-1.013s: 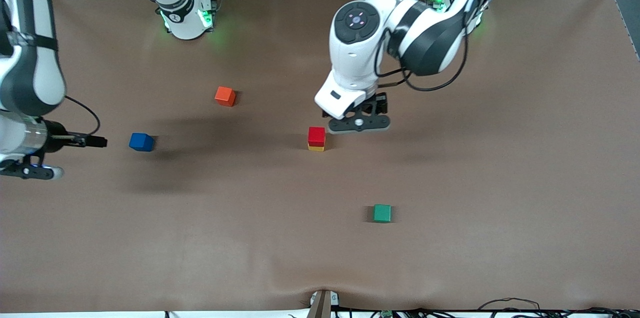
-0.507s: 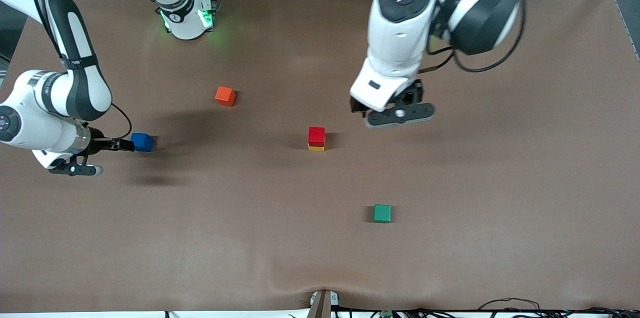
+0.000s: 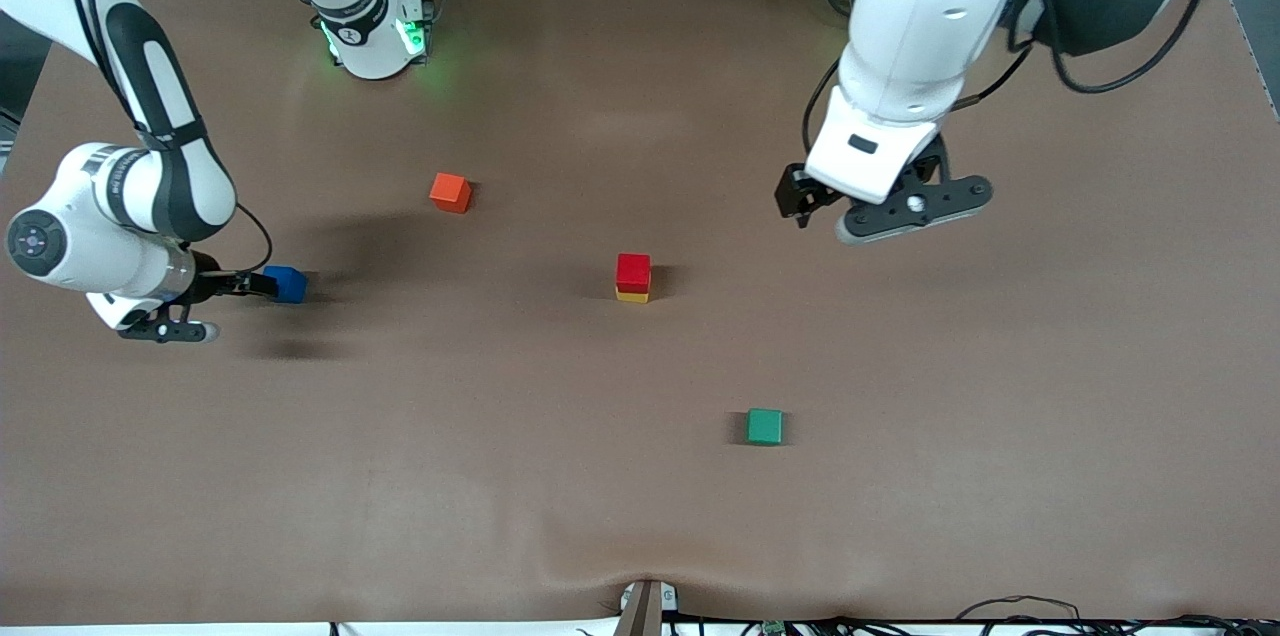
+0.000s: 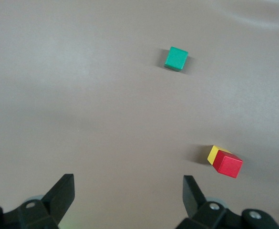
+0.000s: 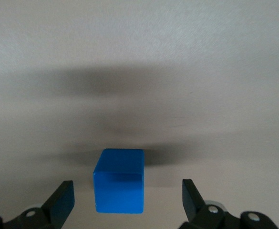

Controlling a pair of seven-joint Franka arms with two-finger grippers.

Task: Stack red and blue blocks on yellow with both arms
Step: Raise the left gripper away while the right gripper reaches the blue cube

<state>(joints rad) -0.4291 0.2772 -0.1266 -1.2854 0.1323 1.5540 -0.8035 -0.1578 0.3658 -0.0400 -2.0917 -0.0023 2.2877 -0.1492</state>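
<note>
The red block (image 3: 632,270) sits on the yellow block (image 3: 632,296) in the middle of the table; the left wrist view also shows the red block (image 4: 228,165) and a strip of the yellow block (image 4: 214,153). My left gripper (image 3: 797,199) hangs open and empty in the air, off the stack toward the left arm's end; its wrist view shows the left gripper (image 4: 128,195) over bare table. The blue block (image 3: 289,284) lies toward the right arm's end. My right gripper (image 3: 250,284) is low and open. The blue block (image 5: 119,186) lies below and ahead of its fingers, untouched.
An orange-red cube (image 3: 450,192) lies farther from the front camera than the stack, toward the right arm's end. A green cube (image 3: 765,426) lies nearer the front camera; it also shows as a green cube (image 4: 176,58) in the left wrist view. The brown table (image 3: 1000,416) spreads around them.
The left arm has lifted away from the red-on-yellow stack and swung toward its own end. The right gripper has moved in low, its open fingers still above the blue block.
</note>
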